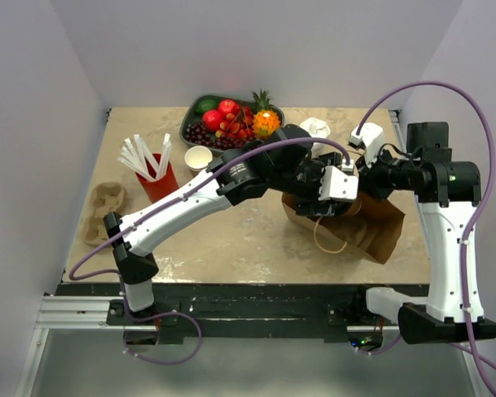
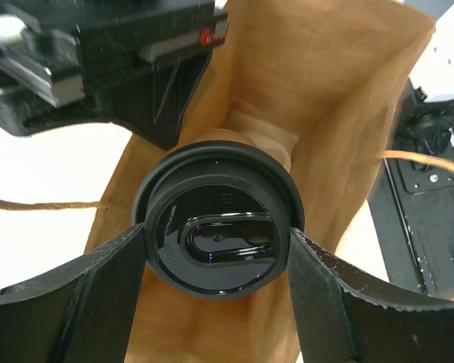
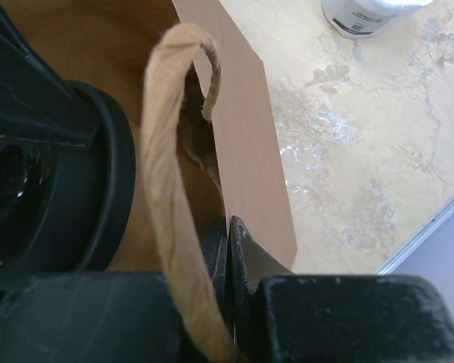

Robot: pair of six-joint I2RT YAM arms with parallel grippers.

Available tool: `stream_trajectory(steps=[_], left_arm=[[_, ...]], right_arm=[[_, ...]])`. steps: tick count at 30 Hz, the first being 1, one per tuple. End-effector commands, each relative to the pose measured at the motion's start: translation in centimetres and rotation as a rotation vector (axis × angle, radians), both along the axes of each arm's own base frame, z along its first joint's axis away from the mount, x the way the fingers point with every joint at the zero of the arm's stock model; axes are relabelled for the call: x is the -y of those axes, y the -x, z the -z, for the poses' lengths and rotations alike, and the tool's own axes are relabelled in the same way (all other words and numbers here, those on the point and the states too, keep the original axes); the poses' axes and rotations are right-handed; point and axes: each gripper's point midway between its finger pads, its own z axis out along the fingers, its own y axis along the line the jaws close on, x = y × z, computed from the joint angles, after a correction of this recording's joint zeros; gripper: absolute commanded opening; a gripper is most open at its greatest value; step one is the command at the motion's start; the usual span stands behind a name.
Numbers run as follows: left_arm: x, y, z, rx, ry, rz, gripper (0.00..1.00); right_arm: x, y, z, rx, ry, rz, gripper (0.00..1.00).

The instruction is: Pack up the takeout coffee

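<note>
Marbled table, paper bag pinched at its wall by right gripper; takeout coffee inside bag mouth, clasped by left gripper across its stiff lid rim; judged light, crushable lower down.

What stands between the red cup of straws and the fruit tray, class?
A small lidless paper cup, white inside, stands between the red cup and the fruit tray; the top view shows it.
</note>
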Motion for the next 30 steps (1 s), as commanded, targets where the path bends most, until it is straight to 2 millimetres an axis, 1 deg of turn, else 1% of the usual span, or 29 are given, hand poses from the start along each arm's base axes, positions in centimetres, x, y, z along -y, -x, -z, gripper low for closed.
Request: stream_trajectory(steps=[1,2,3,6,7,8,9,10,11,12,13,15,18,19,23,24,28,29,30], left_arm=[[-0.1,1.7,-4.9,0.031,0.144,0.058,0.0],[-0.2,1.7,-5.0,0.04,0.15,0.057,0.0],[-0.2,1.5,-4.3,0.047,0.142,0.055,0.0],[-0.7,1.1,-3.6,0.086,0.1,0.051,0.0],[-0.3,0.9,-2.6,0.086,0.072,0.063,0.0],[-0.5,0.9,-1.8,0.101,0.034,0.082,0.0],[-0.4,0.9,-2.1,0.116,0.034,0.093,0.0],[0.0,0.6,-1.2,0.135,0.008,0.112,0.0],[0.0,0.6,-0.9,0.139,-0.01,0.121,0.0],[0.1,0.6,-1.5,0.155,0.0,0.129,0.0],[0.4,0.5,-1.0,0.178,-0.014,0.154,0.0],[0.4,0.6,-0.9,0.207,-0.032,0.169,0.0],[0.6,0.4,0.0,0.279,-0.077,0.187,0.0],[0.9,0.7,0.3,0.311,-0.091,0.211,0.0],[1.0,1.2,1.9,0.351,-0.158,0.245,0.0],[1.0,1.2,1.9,0.351,-0.161,0.246,0.0],[0.8,1.5,4.3,0.288,-0.238,0.245,0.0],[0.4,1.6,5.2,0.277,-0.277,0.244,0.0],[0.3,1.3,6.5,0.278,-0.327,0.237,0.0]], right_arm=[[-0.6,-0.2,-0.4,0.016,-0.027,-0.016,0.0],[-0.6,-0.3,-0.3,0.013,-0.027,-0.016,0.0],[-0.6,-0.4,-0.4,0.02,-0.025,-0.016,0.0],[-0.6,-0.5,-0.7,0.033,-0.026,-0.017,0.0],[-0.8,-0.5,-0.9,0.037,-0.032,-0.025,0.0],[-0.8,-0.5,-1.0,0.037,-0.035,-0.027,0.0],[-0.9,-0.4,-1.0,0.037,-0.038,-0.032,0.0],[-1.0,-0.4,-1.0,0.037,-0.04,-0.034,0.0],[-1.0,-0.4,-1.0,0.035,-0.04,-0.035,0.0],[-1.0,-0.3,-0.9,0.035,-0.042,-0.036,0.0],[-1.1,-0.2,-1.0,0.037,-0.043,-0.04,0.0],[-1.2,0.0,-1.1,0.041,-0.043,-0.042,0.0],[-1.2,0.4,-1.2,0.042,-0.042,-0.05,0.0],[-1.2,0.3,-1.2,0.043,-0.04,-0.05,0.0],[-1.3,0.3,-1.0,0.037,-0.038,-0.055,0.0],[-1.4,0.4,-1.0,0.038,-0.042,-0.059,0.0],[-1.7,0.4,-1.2,0.042,-0.05,-0.073,0.0],[-1.7,0.5,-1.3,0.044,-0.051,-0.077,0.0],[-1.8,0.7,-1.4,0.045,-0.051,-0.082,0.0]])
